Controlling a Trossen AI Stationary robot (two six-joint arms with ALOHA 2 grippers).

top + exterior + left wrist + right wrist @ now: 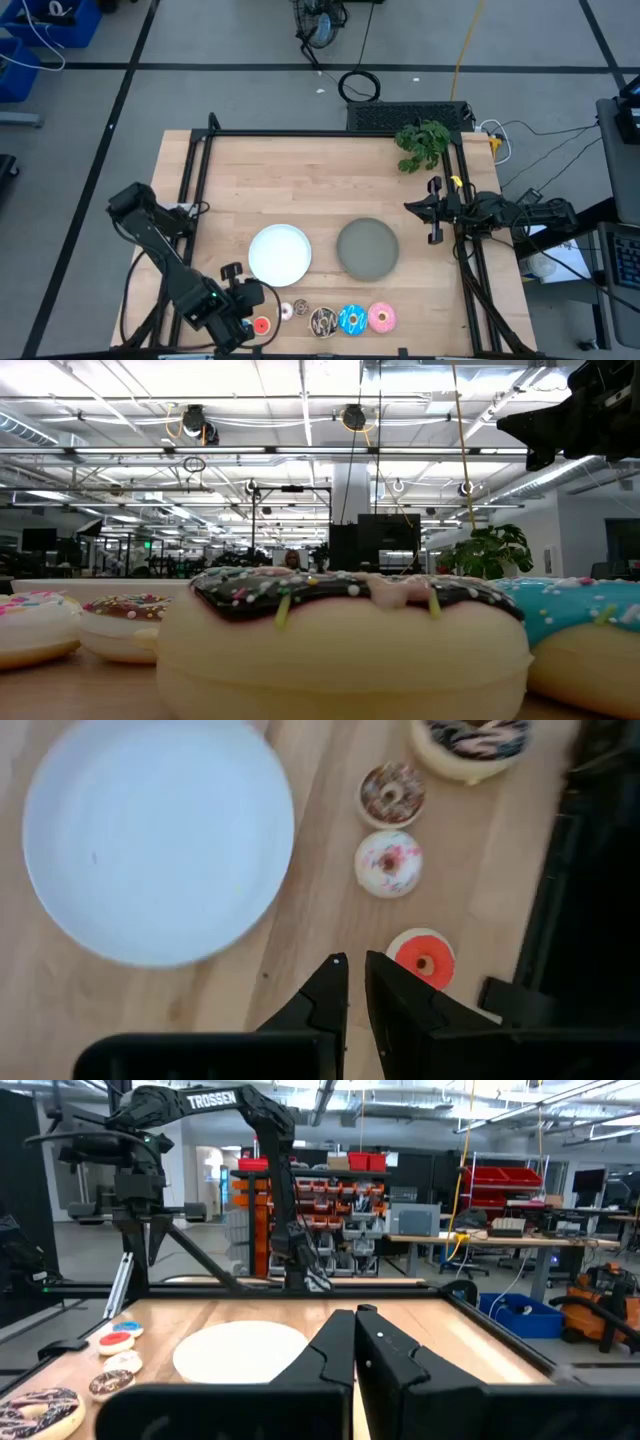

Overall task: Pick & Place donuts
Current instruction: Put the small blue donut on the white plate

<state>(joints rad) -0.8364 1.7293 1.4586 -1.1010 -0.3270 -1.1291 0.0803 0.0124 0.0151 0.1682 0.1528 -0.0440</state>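
Robotics lab: storage shelving (330, 1190) with red bins, workbenches (500, 1245), exposed ceiling ducts (300, 420).

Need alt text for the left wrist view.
The left gripper hovers over the wooden table, jaws nearly together and empty, beside a red donut. Beyond lie a white-pink donut, brown donut and white plate.

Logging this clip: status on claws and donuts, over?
Left claw nearly shut, empty, above the table by the red donut. Right claw shut, parked at the right edge. White plate and grey plate bare. Nothing in the way.
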